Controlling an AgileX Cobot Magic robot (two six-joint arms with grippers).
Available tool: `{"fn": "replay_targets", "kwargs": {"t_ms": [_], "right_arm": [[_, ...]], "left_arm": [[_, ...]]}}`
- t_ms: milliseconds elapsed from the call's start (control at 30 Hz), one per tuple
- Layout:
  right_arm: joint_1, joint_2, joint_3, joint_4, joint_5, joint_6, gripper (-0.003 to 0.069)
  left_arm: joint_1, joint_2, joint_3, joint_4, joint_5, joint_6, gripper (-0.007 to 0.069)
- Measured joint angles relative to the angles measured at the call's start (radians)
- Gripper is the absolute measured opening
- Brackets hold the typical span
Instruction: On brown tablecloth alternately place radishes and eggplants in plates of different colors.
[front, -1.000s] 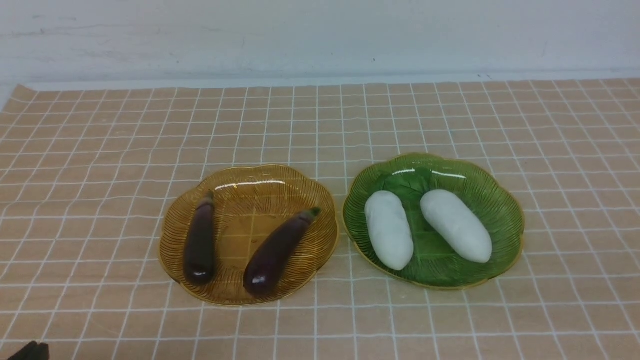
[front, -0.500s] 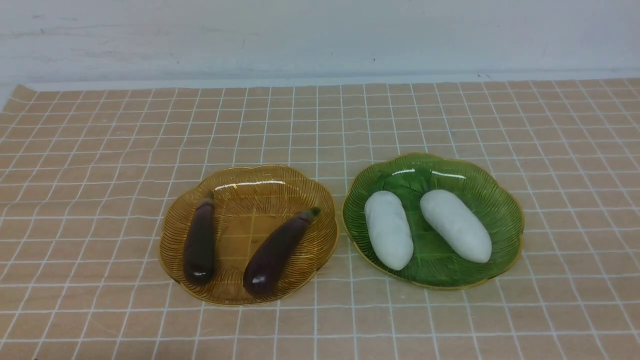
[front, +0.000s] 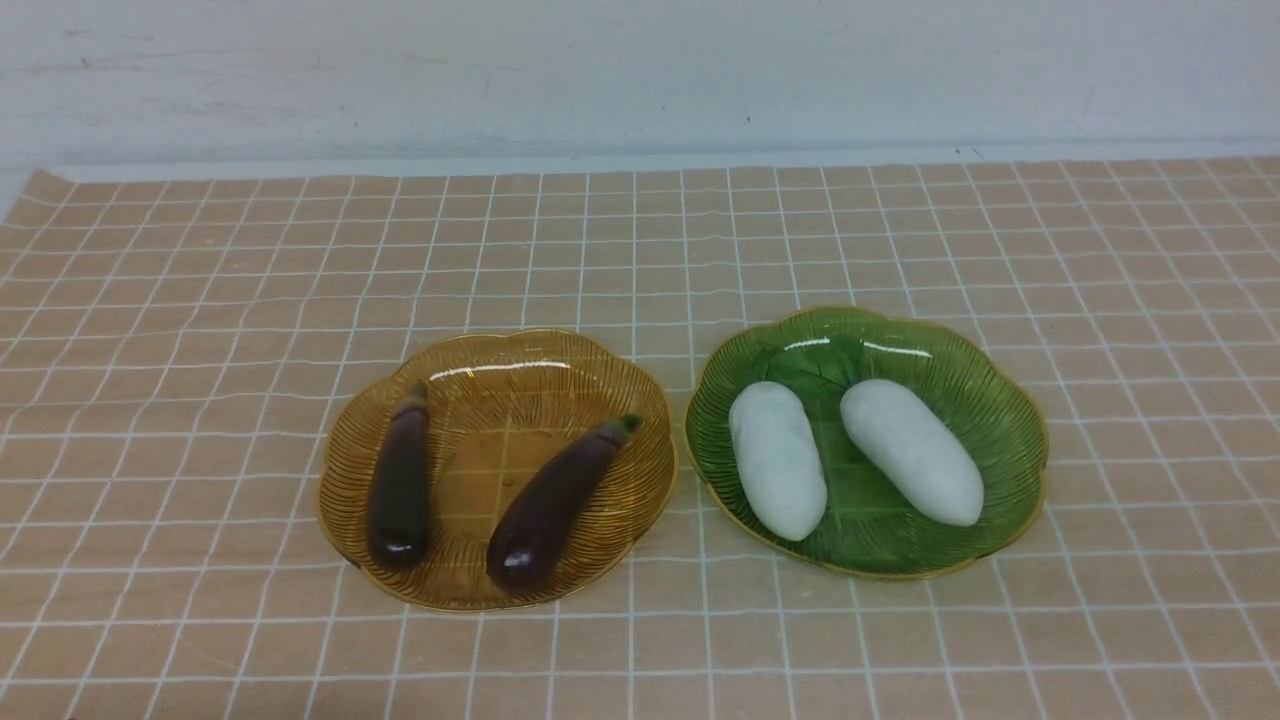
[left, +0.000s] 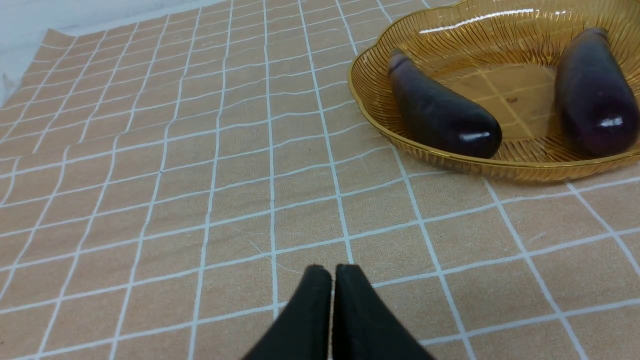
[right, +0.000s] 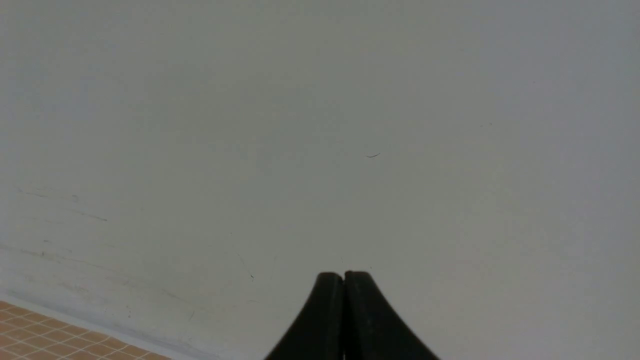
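Since both eggplants (front: 400, 487) sit in the amber plate (front: 497, 350) and both radishes (front: 777, 459) in the green plate (front: 866, 330), with left gripper (left: 332, 272) and right gripper (right: 343, 277) jaws pressed together and empty, residual risk seems limited to an arm nudging a plate rim and sliding it across the brown tablecloth (front: 200, 330).

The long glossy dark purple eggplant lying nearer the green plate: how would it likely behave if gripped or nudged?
The long glossy dark purple eggplant shows a bright highlight, so it may be slippery. Its rounded, slender body would probably roll if pushed sideways. It lies on the sloped ribbed wall of the amber scalloped plate, so it might slide inward.
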Motion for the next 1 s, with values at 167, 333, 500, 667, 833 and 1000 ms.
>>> {"fn": "replay_targets", "kwargs": {"t_ms": [167, 333, 500, 667, 833, 1000], "right_arm": [[0.0, 0.0, 0.0, -0.004, 0.0, 0.0, -0.0015], [0.0, 0.0, 0.0, -0.018, 0.0, 0.0, -0.0015], [0.0, 0.0, 0.005, 0.096, -0.015, -0.039, -0.0015], [0.0, 0.0, 0.005, 0.469, -0.014, -0.295, -0.0015], [0.0, 0.0, 0.005, 0.725, -0.009, -0.534, -0.0015], [-0.003, -0.009, 0.01, 0.801, 0.063, -0.603, -0.0015]], "left_arm": [[0.0, 0.0, 0.0, 0.0, 0.0, 0.0, -0.0003], [0.0, 0.0, 0.0, 0.0, 0.0, 0.0, -0.0003], [0.0, 0.0, 0.0, 0.0, 0.0, 0.0, -0.0003], [0.0, 0.0, 0.0, 0.0, 0.0, 0.0, -0.0003], [0.0, 0.0, 0.0, 0.0, 0.0, 0.0, -0.0003], [0.0, 0.0, 0.0, 0.0, 0.0, 0.0, -0.0003]]}}
